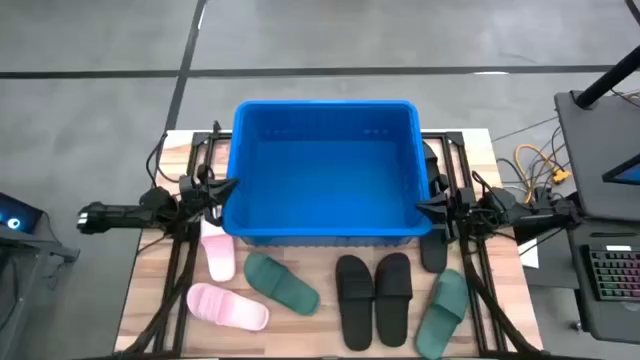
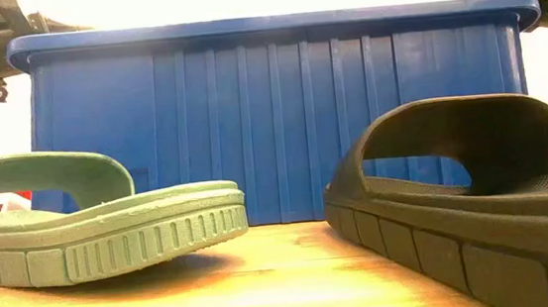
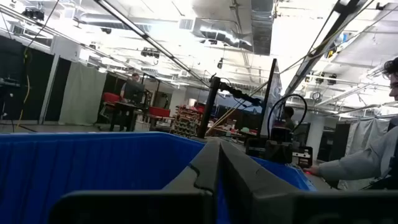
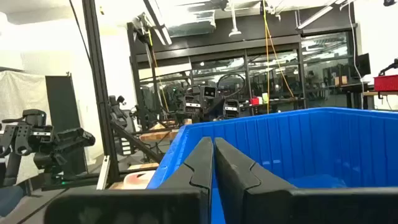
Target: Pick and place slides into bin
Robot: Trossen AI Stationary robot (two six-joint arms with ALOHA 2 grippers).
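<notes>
The blue bin (image 1: 325,170) stands at the table's far middle. In front of it lie the slides: a pale pink pair (image 1: 228,305) (image 1: 216,252) at the left, a dark green one (image 1: 281,283), two black ones (image 1: 352,298) (image 1: 393,290), another green one (image 1: 443,312) and a black one (image 1: 434,250) at the right. My left gripper (image 1: 232,186) is shut and level beside the bin's left wall. My right gripper (image 1: 422,208) is shut and level beside the bin's right wall. Both fingertips point at the bin (image 3: 93,168) (image 4: 298,149).
A person's sleeve (image 3: 367,163) shows beyond the table in the left wrist view. A keyboard (image 1: 612,275) and cables (image 1: 535,165) lie right of the table. In the low view the green slide (image 2: 91,224) and a black slide (image 2: 477,195) lie close before the bin wall (image 2: 271,124).
</notes>
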